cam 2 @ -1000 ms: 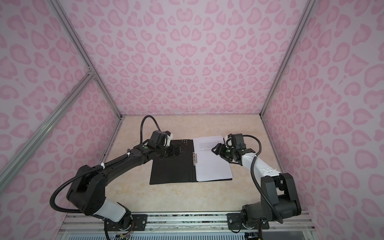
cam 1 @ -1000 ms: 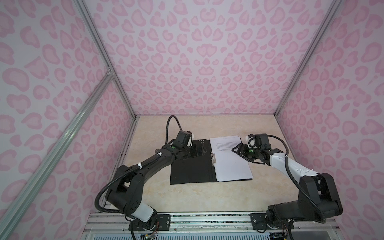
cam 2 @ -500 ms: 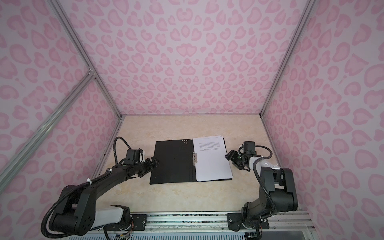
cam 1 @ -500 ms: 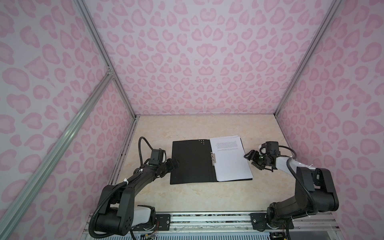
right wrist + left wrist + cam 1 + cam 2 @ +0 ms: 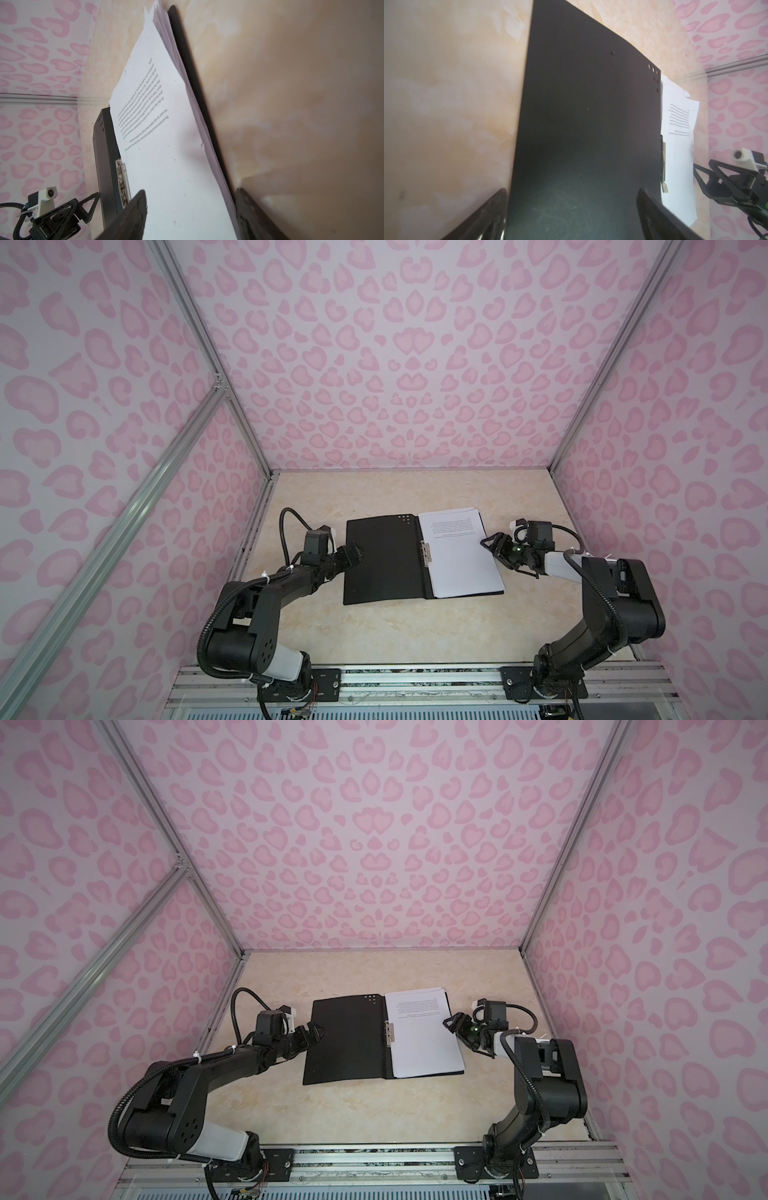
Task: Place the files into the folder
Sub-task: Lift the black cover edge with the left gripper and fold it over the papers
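Note:
The folder (image 5: pixel 382 564) (image 5: pixel 345 1044) lies open and flat on the table, black inside up, with its metal clip (image 5: pixel 664 166) (image 5: pixel 121 178) at the spine. The files (image 5: pixel 461 560) (image 5: pixel 424 1040) are a stack of white printed sheets on its right half. My left gripper (image 5: pixel 356 551) (image 5: pixel 316 1029) (image 5: pixel 572 191) is open at the left cover's outer edge, nothing between its fingers. My right gripper (image 5: pixel 488 543) (image 5: pixel 451 1021) (image 5: pixel 190 190) stands open at the stack's right edge, one finger over the top sheet (image 5: pixel 166 145), the other beside the folder's edge.
The beige marble-look table (image 5: pixel 415 630) is boxed in by pink patterned walls (image 5: pixel 395 364) on three sides. A metal rail (image 5: pixel 415 680) carrying both arm bases runs along the front edge. Each wrist view shows the opposite gripper across the folder.
Both grippers drew back outward from the folder half a second ago. They have now come back in, the left to the left cover's edge and the right to the paper stack's edge.

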Tool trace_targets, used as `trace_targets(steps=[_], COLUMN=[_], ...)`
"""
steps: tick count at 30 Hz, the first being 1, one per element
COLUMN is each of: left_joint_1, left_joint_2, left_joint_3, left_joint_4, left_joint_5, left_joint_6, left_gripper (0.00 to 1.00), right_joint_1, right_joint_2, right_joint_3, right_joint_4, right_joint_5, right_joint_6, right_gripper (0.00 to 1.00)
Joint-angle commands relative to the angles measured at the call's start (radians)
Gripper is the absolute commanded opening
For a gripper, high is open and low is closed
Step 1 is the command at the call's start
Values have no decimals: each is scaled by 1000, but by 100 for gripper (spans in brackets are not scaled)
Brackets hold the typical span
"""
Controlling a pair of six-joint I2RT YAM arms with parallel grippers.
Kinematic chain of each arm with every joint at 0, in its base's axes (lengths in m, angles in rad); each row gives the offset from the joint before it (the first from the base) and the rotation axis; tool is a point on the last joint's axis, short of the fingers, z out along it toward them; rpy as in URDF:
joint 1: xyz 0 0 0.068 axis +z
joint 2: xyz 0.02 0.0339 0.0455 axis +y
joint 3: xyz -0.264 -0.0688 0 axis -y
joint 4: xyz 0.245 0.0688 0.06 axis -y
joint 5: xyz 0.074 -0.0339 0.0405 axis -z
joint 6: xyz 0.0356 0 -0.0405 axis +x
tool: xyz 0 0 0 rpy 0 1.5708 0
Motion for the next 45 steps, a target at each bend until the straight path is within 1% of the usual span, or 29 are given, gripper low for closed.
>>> trace_targets(steps=[1, 8, 10, 12, 15, 19, 21, 22, 24, 26, 28, 30, 32, 35, 37, 40, 42, 45], left_joint_1=[-4, -9, -27, -65, -188, -421, -525, -567, -610, -615, -603, -566, -522, -466, -442, -398, -374, -361], left_joint_2=[-41, -228, -252, -259, -244, -158, -92, -50, 15, 34, 11, -27, -58, -96, -111, -112, -89, -25], left_joint_3=[18, 122, 153, 188, 243, 375, 453, 496, 552, 571, 569, 552, 521, 475, 441, 382, 353, 339], left_joint_4=[-67, -131, -133, -129, -104, -118, -134, -137, -125, -100, -118, -137, -153, -198, -233, -267, -298, -346], left_joint_5=[177, 238, 264, 278, 243, 142, 93, 90, 118, 143, 119, 105, 94, 66, 36, -4, -41, -115], left_joint_6=[-59, -105, -119, -128, -147, -135, -115, -106, -105, -113, -92, -86, -89, -68, -48, -40, -27, 5], left_gripper=[98, 98, 98, 98, 98, 98, 98, 98, 98, 98, 98, 98, 98, 98, 98, 98, 98, 98], right_joint_1=[28, 63, 93, 128, 181, 236, 243, 239, 213, 165, 130, 106, 85, 70, 91, 142, 184, 238], right_joint_2=[30, 48, 52, 61, 73, 81, 77, 73, 49, 14, -12, -31, -49, -52, -39, -22, -2, 30], right_joint_3=[-7, 2, 13, 18, 18, 13, 15, 15, 6, -8, -1, 27, 30, 20, 32, 63, 77, 95], right_joint_4=[-138, -112, -109, -83, -24, 64, 87, 88, 88, 77, 36, -65, -115, -80, -58, -68, -60, -53], right_joint_5=[-18, -29, -29, -31, -27, -9, -6, 0, 17, 24, 17, 35, 63, 43, 14, 12, 7, 13], right_joint_6=[26, 44, 52, 78, 141, 221, 247, 258, 273, 278, 255, 208, 187, 192, 184, 155, 147, 143], right_gripper=[69, 69, 69, 69, 69, 70, 70, 70, 71, 72, 72, 72, 71, 71, 71, 71, 71, 70])
